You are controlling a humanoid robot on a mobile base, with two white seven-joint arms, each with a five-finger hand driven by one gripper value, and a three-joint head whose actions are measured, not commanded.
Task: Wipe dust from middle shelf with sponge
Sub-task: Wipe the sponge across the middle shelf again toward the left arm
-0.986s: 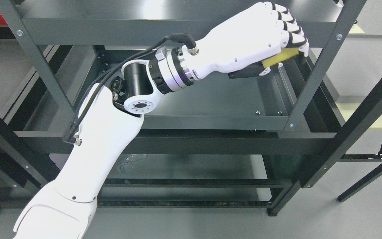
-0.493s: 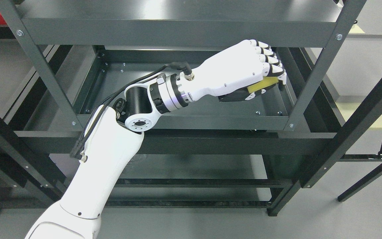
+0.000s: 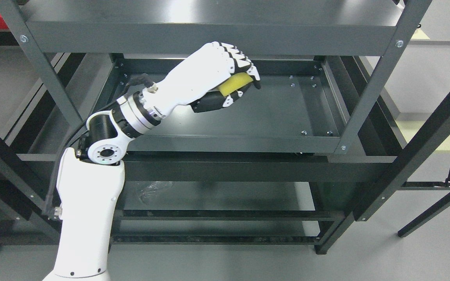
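My left hand is in front of the dark metal rack, before the middle shelf. Its fingers are curled over a yellow sponge, with the thumb underneath. The sponge is held clear of the shelf surface. The white forearm runs from the lower left up across the shelf's front left part. My right arm does not show.
The top shelf's front beam shows behind the top of the hand. Slanted uprights frame the shelf on the right and on the left. A lower shelf lies beneath. A pale tray table stands at the right.
The left hand with the sponge has swept from the shelf's right side, near the right upright, leftward to the middle. The forearm swung left and lower.
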